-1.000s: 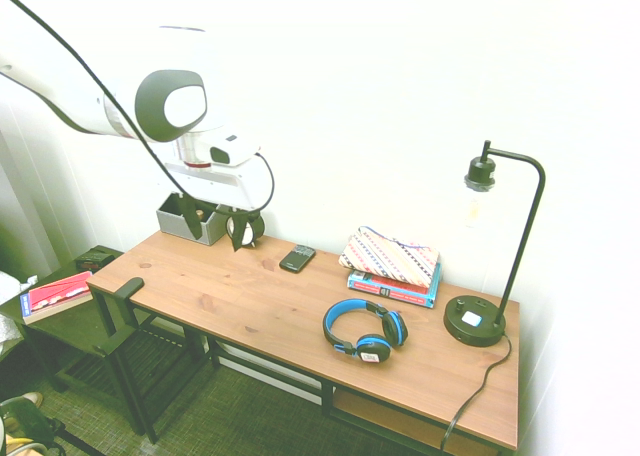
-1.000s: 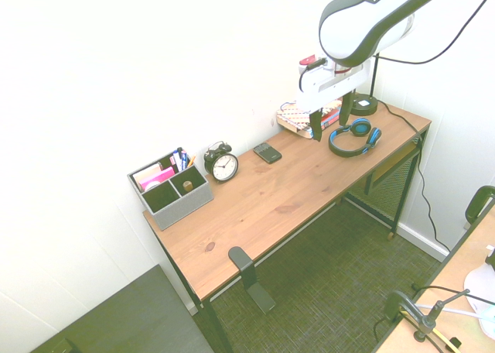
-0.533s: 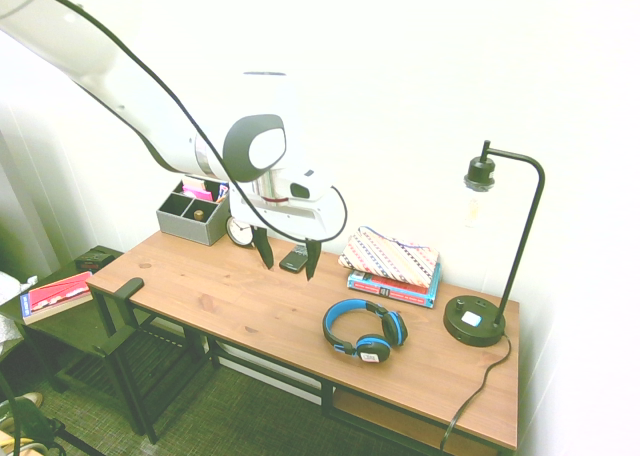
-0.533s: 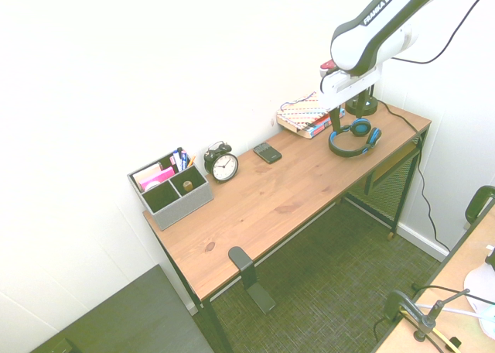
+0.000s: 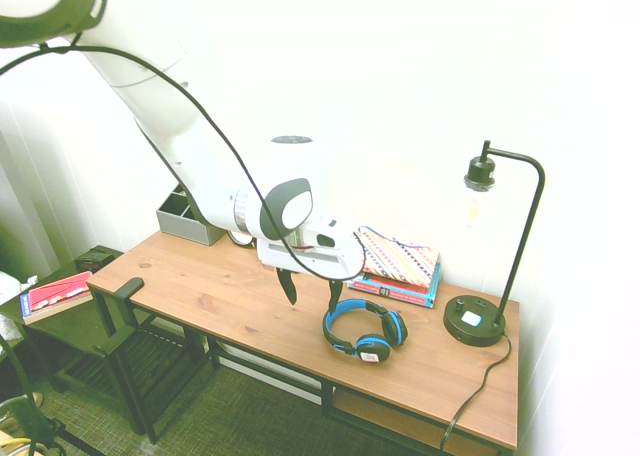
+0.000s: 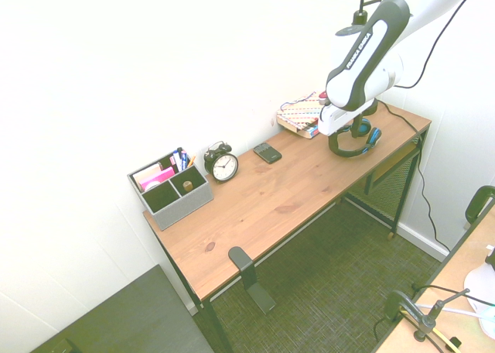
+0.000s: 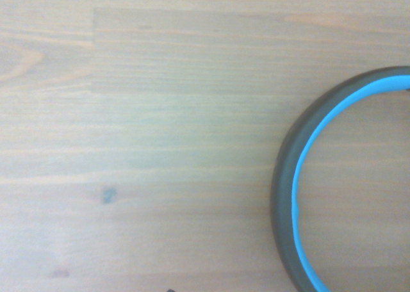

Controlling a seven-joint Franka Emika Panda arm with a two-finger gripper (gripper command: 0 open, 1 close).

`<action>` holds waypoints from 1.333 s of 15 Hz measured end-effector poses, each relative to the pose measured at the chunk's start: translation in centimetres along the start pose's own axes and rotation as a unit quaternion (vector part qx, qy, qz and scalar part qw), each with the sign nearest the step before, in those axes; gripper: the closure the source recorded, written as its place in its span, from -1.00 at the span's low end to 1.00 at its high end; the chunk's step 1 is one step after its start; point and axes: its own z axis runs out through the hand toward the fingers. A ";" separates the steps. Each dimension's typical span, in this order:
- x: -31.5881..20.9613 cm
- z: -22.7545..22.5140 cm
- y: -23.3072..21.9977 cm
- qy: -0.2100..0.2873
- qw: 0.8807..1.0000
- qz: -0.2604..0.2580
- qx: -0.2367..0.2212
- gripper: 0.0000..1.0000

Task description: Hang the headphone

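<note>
Plain white walls back one wood-topped table (image 5: 210, 296); one pair of headphones (image 5: 365, 331), black-and-blue curved band, two round cups, lies near its front edge, towards the lamp end; one gripper (image 5: 311, 294), fingers wide apart, hangs beside the band; two stacked books (image 6: 303, 119); one black metal lamp (image 5: 475, 320); dark woven carpet (image 6: 332, 268).

Headphone (image 7: 285, 189) cut off by the wrist view's edge, ear cups outside that view.
</note>
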 end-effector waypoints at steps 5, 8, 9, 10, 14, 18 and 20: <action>2.6 2.9 -0.6 0.003 1.000 0.002 0.015 1.00; 3.5 4.0 -1.1 0.001 1.000 0.004 0.024 1.00; 3.7 4.2 -1.4 0.000 1.000 0.003 0.026 1.00; 3.9 4.5 -1.7 0.000 1.000 0.000 0.027 1.00; 4.3 5.2 -2.4 0.001 1.000 -0.005 0.027 1.00; 4.8 5.7 -2.2 0.002 1.000 -0.006 0.023 1.00; 4.8 5.7 -2.3 0.002 1.000 -0.007 0.021 1.00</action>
